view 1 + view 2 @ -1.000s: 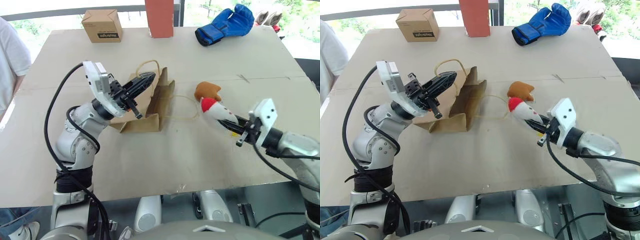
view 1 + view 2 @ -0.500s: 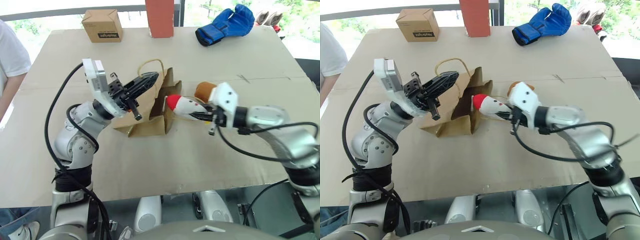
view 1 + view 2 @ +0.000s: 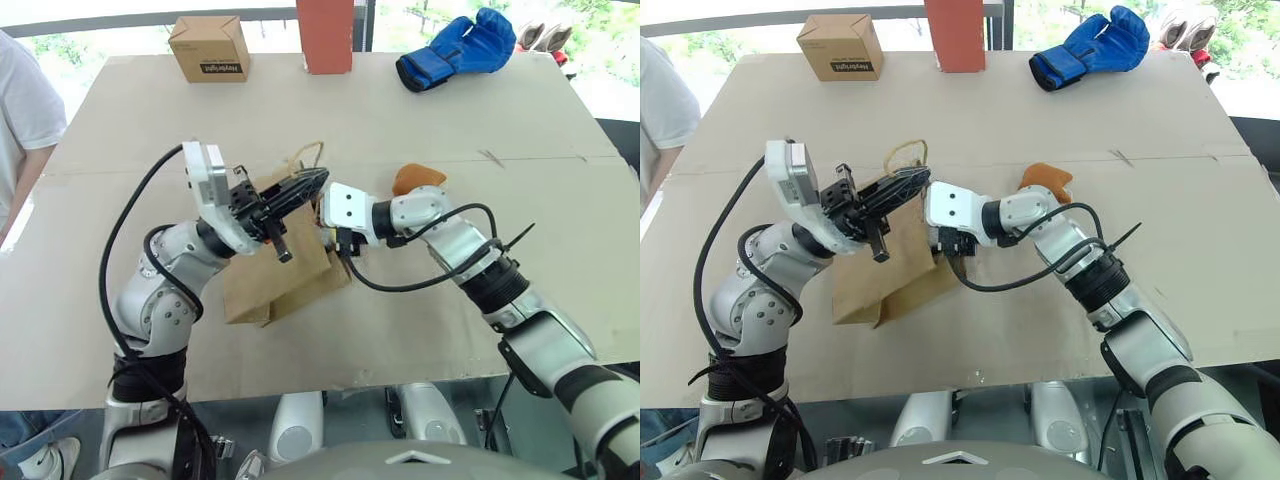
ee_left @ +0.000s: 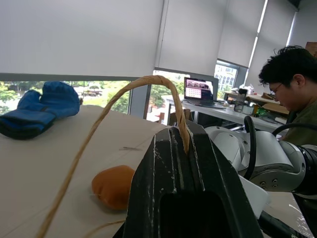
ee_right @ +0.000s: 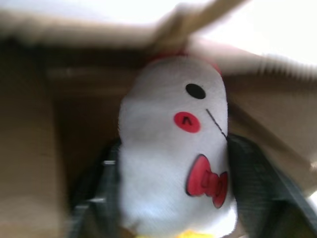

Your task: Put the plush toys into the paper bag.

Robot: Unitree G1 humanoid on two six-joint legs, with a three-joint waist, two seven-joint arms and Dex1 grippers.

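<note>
Head camera first: the left gripper [image 3: 312,183] is clamped shut on the cord handle [image 3: 302,156] of the paper bag [image 3: 285,270], forearm angled up and to the right, holding the bag's mouth lifted off the table [image 3: 420,130]. The right arm is bent hard across toward the left, with its gripper buried in the bag opening. The orange plush [image 3: 417,178] sits on the table just behind that forearm.

Left wrist view: black fingers [image 4: 171,168] are pinched together on the tan cord, with the orange lump beyond and a blue boxing glove [image 4: 39,106] farther back.

Right wrist view: the white chicken plush [image 5: 173,153] is inside the brown paper walls, a dark finger [image 5: 257,183] on either side; can't tell if they're squeezing it or already loose.
</note>
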